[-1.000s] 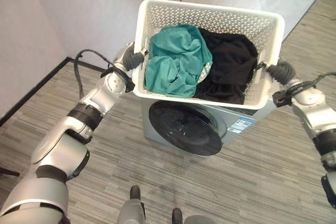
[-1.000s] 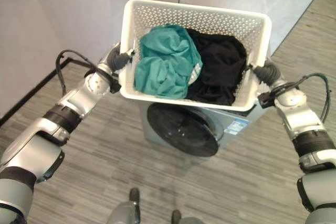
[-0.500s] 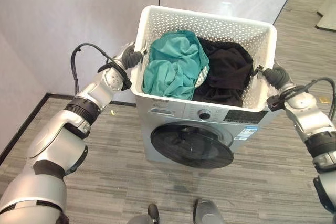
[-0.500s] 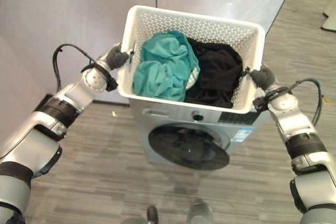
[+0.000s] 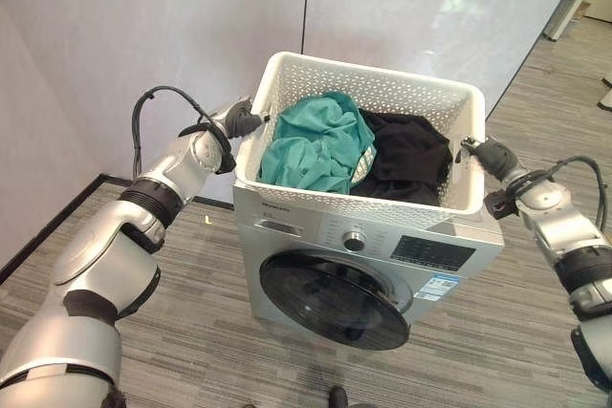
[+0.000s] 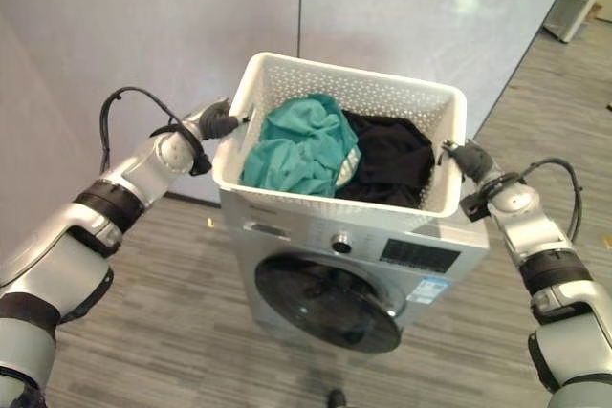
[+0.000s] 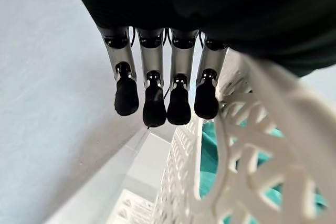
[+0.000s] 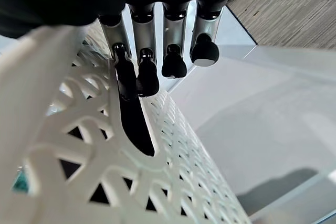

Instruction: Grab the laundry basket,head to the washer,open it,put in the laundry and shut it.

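The white laundry basket (image 5: 378,200) sits over the top of the silver washer (image 5: 363,265), held between the two hands. The left hand (image 5: 241,121) holds the basket by the handle hole in its left end, and the right hand (image 5: 486,153) holds it by the handle hole in the right end. Inside lie a teal garment (image 5: 311,145) toward the left and a black garment (image 5: 409,160) toward the right. The washer's round door (image 5: 330,300) is ajar.
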